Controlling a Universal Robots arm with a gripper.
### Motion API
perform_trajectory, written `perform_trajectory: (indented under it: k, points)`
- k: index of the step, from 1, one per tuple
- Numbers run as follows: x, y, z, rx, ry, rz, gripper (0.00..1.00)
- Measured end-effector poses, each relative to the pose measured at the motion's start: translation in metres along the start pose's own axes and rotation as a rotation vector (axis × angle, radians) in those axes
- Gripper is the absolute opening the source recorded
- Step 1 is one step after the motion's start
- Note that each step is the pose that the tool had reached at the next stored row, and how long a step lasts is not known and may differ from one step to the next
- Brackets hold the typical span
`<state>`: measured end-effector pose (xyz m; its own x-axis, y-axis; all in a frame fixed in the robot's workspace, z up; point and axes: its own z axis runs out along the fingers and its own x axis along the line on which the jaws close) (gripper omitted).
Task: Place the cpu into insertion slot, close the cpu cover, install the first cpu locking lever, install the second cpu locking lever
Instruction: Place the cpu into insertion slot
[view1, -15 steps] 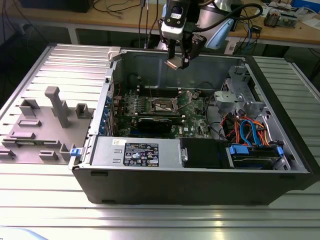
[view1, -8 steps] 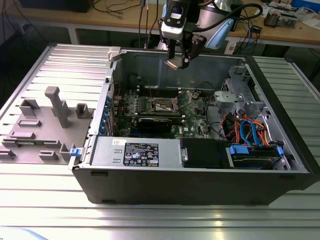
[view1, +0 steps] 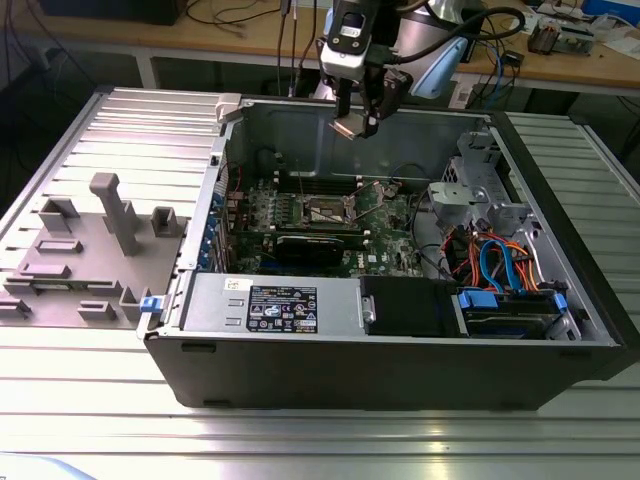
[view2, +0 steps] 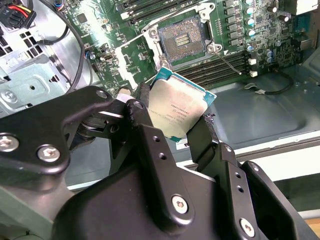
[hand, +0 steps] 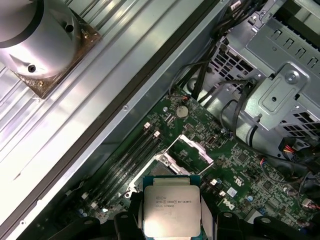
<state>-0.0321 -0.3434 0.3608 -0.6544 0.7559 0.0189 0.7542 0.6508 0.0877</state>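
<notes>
My gripper (view1: 357, 120) hangs above the open computer case, shut on the cpu (view1: 346, 127), a flat silvery square with a green edge. In the second wrist view the cpu (view2: 180, 111) sits between two black fingers (view2: 139, 117). It is well above the insertion slot (view2: 182, 40), a dark square socket with a metal rim on the green board. In the first wrist view the cpu (hand: 171, 204) covers part of the insertion slot (hand: 161, 164). The cpu cover (hand: 193, 147) stands swung open beside the slot. A thin locking lever (view2: 226, 56) lies raised along the slot's side.
A black graphics card (view1: 314, 245) lies just in front of the slot (view1: 325, 210) in the exterior view. A drive cage (view1: 478, 190) and coloured cables (view1: 495, 265) fill the case's right side. A grey fixture block (view1: 95, 250) stands on the table at the exterior view's left.
</notes>
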Motion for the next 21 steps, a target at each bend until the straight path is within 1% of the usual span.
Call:
perform_trajectory:
  k: [4, 18, 20, 21]
  points:
    - [0.0, 0.0, 0.0, -0.0003, -0.0014, 0.015, 0.54]
    - [0.0, 0.0, 0.0, -0.0004, -0.0016, 0.018, 0.54]
    - [0.0, 0.0, 0.0, -0.0004, -0.0022, 0.025, 0.54]
    - [0.0, 0.0, 0.0001, -0.0007, -0.0032, 0.035, 0.54]
